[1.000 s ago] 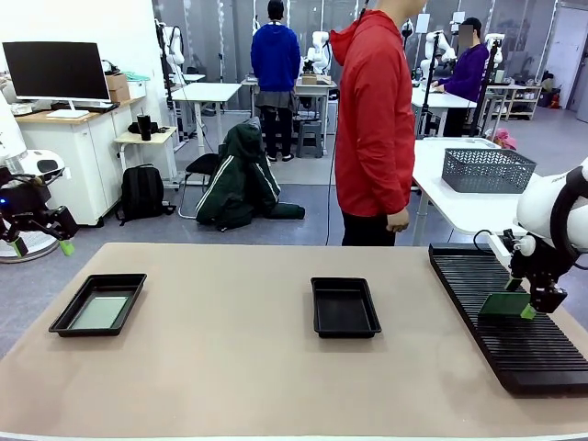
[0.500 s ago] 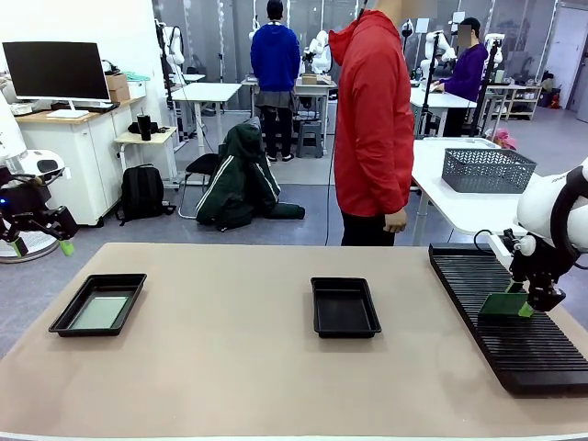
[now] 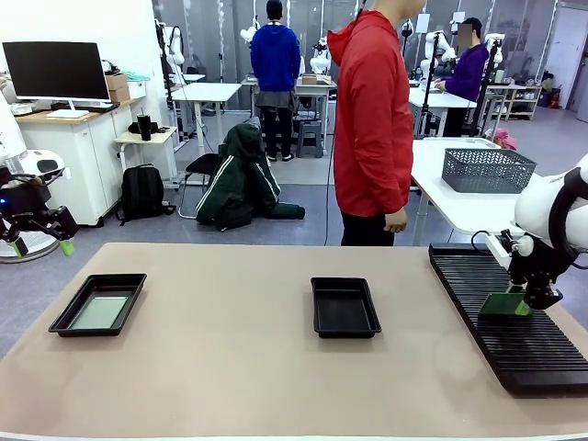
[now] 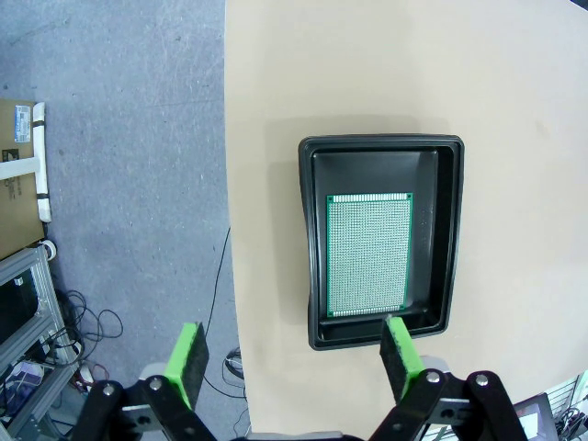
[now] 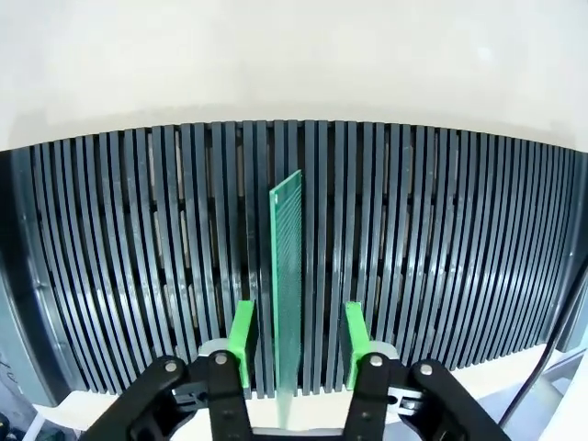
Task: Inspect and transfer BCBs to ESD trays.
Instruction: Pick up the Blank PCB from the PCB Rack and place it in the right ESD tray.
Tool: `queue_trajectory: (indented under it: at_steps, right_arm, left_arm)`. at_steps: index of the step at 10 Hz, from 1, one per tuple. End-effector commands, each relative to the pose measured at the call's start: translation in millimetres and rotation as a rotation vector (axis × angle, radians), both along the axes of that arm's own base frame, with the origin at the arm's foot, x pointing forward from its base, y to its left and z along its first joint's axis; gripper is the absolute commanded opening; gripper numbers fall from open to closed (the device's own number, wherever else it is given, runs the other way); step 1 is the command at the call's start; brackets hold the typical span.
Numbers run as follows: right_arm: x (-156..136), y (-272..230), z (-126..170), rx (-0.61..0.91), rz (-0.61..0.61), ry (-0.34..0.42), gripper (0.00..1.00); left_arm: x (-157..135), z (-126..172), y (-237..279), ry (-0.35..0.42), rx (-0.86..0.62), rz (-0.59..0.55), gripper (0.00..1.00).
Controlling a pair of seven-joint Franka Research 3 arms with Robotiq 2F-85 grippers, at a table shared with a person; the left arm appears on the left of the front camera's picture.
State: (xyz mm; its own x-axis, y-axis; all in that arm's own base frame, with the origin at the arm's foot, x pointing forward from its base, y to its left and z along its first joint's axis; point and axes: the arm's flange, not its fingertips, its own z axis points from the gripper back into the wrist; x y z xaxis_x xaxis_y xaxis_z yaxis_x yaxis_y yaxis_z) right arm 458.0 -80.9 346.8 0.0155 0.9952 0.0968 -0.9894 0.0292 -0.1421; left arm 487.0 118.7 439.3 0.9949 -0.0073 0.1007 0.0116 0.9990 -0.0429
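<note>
While your right arm is out over the slotted rack [image 3: 528, 354] at the bench's [image 3: 230, 386] right end, note the following.

Right end effector [image 5: 299, 344]: jaws parted, one green pad [image 5: 243, 338] on each side of the racked BCB [image 5: 287, 266]. A gap shows on both sides and neither pad touches the board. The racked BCB stands upright on edge in one slot, near the rack's middle rows.

Left end effector [image 4: 292, 358]: jaws wide open and gripping nothing. From the front view it hangs off the bench's left end, well apart from everything on it. Its wrist camera looks straight down on the left ESD tray [image 4: 447, 230].

The flat BCB [image 4: 369, 254] lies on that tray's floor, square to the walls, nearer one long wall than the other.

The centre ESD tray [image 3: 344, 306] sits mid-bench, well apart from both the left ESD tray and the rack.

A person in a red jacket [image 3: 372, 119] stands at the far side of the bench, side-on to you, one hand [image 3: 398, 221] hanging loose above the far edge and touching nothing.
</note>
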Motion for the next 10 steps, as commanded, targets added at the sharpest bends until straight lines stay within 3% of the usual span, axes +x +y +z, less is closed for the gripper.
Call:
queue_trajectory:
  at_steps: [1, 2, 3, 4, 5, 6, 7, 8, 9, 10]
  right_arm:
    - [0.4, -3.4, -0.7, -0.035, 0.022, -0.009, 0.47]
    - [0.9, -3.6, 0.3, -0.045, 0.017, -0.002, 0.36]
    - [1.3, -4.4, 0.7, -0.048, 0.016, 0.005, 0.4]
    - [1.7, -5.1, 1.0, -0.051, 0.015, 0.005, 0.29]
    - [1.7, -5.0, 2.0, -0.052, 0.017, 0.004, 0.33]
    - [1.6, -5.0, 2.7, -0.045, 0.022, 0.006, 0.22]
    - [0.8, -4.4, 3.0, -0.048, 0.021, 0.008, 0.26]
    - [-0.1, -4.8, 3.3, -0.047, 0.019, 0.008, 0.15]
    - [-0.5, -4.9, 3.2, -0.045, 0.016, 0.008, 0.19]
    - [-1.1, -4.2, 3.3, -0.044, 0.018, 0.007, 0.08]
  left_arm:
    - [-0.9, -0.5, 0.8, -0.004, -0.007, -0.007, 1.0]
    - [-0.9, -0.5, 0.8, -0.004, -0.007, -0.007, 1.0]
    - [-0.9, -0.5, 0.8, -0.004, -0.007, -0.007, 1.0]
    - [-0.9, -0.5, 0.8, -0.004, -0.007, -0.007, 1.0]
    - [-0.9, -0.5, 0.8, -0.004, -0.007, -0.007, 1.0]
    - [-0.9, -0.5, 0.8, -0.004, -0.007, -0.007, 1.0]
    - [-0.9, -0.5, 0.8, -0.004, -0.007, -0.007, 1.0]
    - [-0.9, -0.5, 0.8, -0.004, -0.007, -0.007, 1.0]
    - [-0.9, -0.5, 0.8, -0.004, -0.007, -0.007, 1.0]
    - [-0.9, -0.5, 0.8, -0.004, -0.007, -0.007, 1.0]
